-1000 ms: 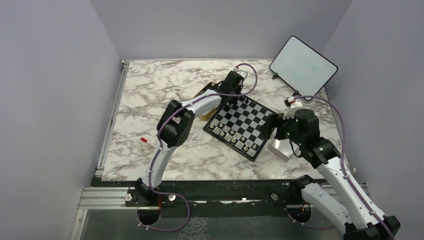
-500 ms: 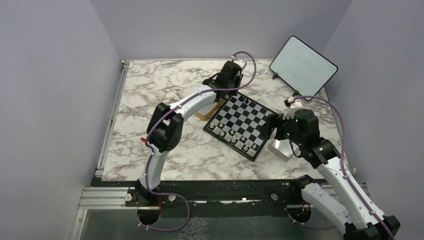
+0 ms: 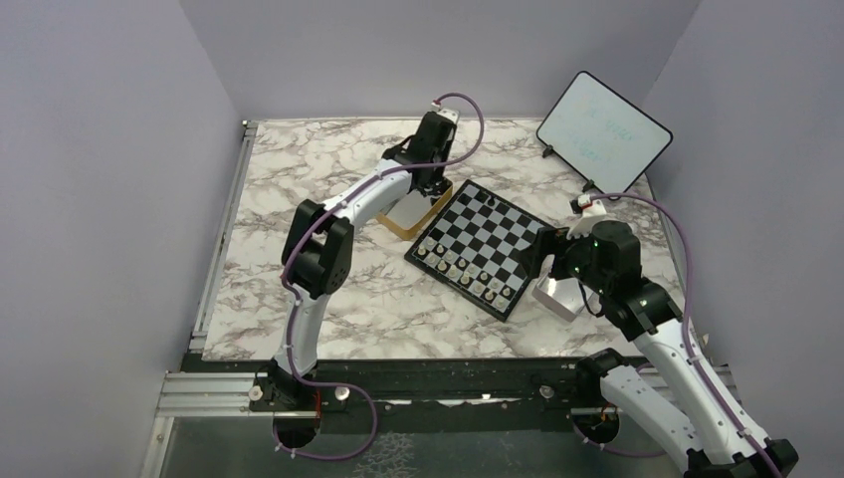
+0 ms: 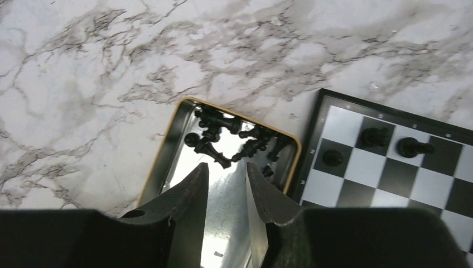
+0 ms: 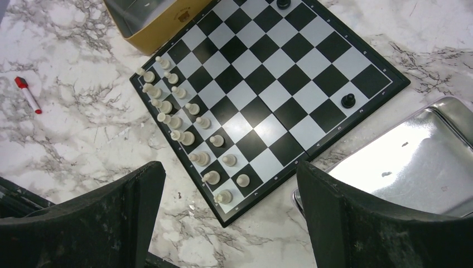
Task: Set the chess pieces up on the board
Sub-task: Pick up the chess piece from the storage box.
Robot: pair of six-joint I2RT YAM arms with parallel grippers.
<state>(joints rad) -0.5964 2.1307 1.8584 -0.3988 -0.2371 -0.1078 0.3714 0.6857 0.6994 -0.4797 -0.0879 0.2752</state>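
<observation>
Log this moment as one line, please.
left gripper: open, above tin holding loose black pieces | right gripper: open, near board | white pieces: two rows set | board: few black pieces placed

left arm [image 3: 370,192] swung left, over gold tin [image 3: 406,226]

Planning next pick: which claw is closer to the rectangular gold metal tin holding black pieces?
Left. The left claw hangs open directly over the rectangular gold metal tin; the right claw sits across the black-and-white chessboard, by its right side.
</observation>
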